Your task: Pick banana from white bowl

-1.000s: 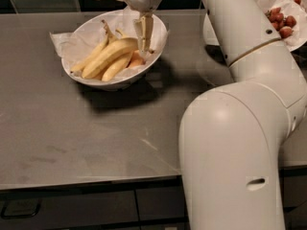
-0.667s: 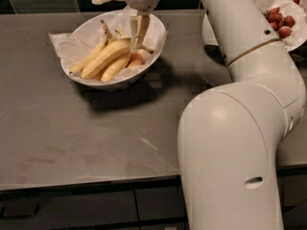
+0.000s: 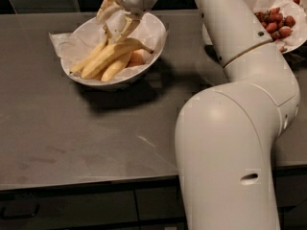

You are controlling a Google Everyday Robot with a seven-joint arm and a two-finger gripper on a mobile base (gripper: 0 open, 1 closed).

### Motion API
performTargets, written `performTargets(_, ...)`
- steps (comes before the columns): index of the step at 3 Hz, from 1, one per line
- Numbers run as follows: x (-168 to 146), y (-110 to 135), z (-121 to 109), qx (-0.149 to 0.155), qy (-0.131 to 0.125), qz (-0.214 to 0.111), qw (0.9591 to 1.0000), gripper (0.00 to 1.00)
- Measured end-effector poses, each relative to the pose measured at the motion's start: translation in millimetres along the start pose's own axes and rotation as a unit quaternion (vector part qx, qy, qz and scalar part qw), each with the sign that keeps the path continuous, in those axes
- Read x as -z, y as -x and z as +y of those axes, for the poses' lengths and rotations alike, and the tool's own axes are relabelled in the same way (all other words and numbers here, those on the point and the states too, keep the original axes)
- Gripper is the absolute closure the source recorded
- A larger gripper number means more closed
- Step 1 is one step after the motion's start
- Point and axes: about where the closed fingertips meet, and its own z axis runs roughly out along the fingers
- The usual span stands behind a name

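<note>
Since the earlier pictures the robot's two-finger beige gripper (image 3: 115, 35) has shifted left across the bowl, from the right-hand side of the fruit to a spot above the upper ends of the bananas, near the back rim. Its fingers (image 3: 128, 27) stand a little apart and point down, with a gap between them; their tips are just at the top of the pile and hold nothing.

The long, thick, gently curved yellow banana (image 3: 112, 55) lies on top of the pile inside the wide, shallow, round white bowl (image 3: 115, 82). It runs diagonally, lower end at the left and dark stem tip toward the right rim. Slimmer, shorter yellow bananas (image 3: 114, 68) lie beside and under it, and a small orange piece (image 3: 136, 57) sits to its right. Crinkled white paper (image 3: 76, 40) lines the bowl and sticks out over its left edge.

The bowl stands on the far left part of a dull grey metal tabletop (image 3: 72, 138). The robot's bulky white arm (image 3: 230, 152) fills the right side of the view. Behind it, at the top right corner, a second paper-lined white bowl (image 3: 298, 43) holds red strawberries (image 3: 274, 23).
</note>
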Motion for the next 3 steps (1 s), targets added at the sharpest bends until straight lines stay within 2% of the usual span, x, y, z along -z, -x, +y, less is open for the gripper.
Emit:
performTargets(1,-15,0,5,-0.012,0.007,-0.018,0.9997,0.42)
performTargets(2,-12,1,3,-0.012,0.007,-0.018,0.9997,0.36)
performTargets(3,-14,3,17,-0.034,0.022,-0.026,0.9989,0.31)
